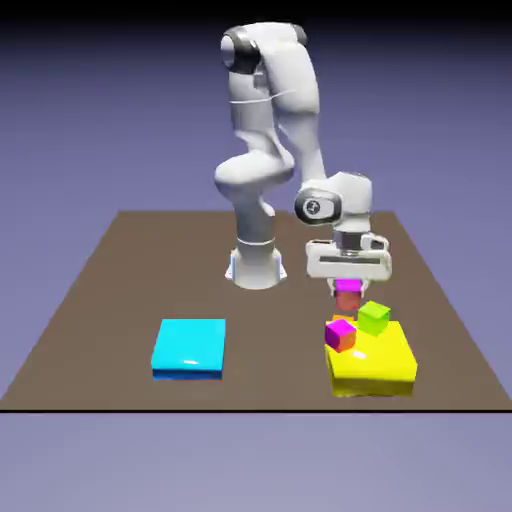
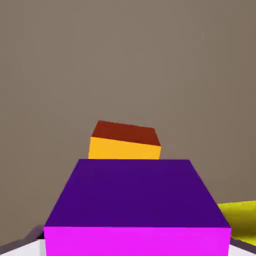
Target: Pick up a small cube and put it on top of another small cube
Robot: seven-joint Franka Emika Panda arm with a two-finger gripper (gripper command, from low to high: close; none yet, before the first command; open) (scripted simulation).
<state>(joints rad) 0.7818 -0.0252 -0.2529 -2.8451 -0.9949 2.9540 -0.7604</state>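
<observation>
My gripper (image 1: 348, 284) is shut on the small cube (image 1: 348, 287), magenta on top with a dark purple side and a red side. In the hand view this cube (image 2: 136, 200) fills the lower middle between the fingertips (image 2: 31, 237), which barely show at the bottom corners. Directly past it lies an orange cube with a red-brown face (image 2: 125, 141). In the exterior view that red-orange cube (image 1: 348, 301) sits just under the held cube, behind the yellow block. I cannot tell whether the two touch.
A yellow block (image 1: 375, 372) at the exterior view's right front carries a magenta-topped cube with an orange side (image 1: 340, 334) and a lime-green cube (image 1: 374, 317). Its yellow edge (image 2: 241, 216) shows in the hand view. A flat cyan slab (image 1: 189, 346) lies to the left.
</observation>
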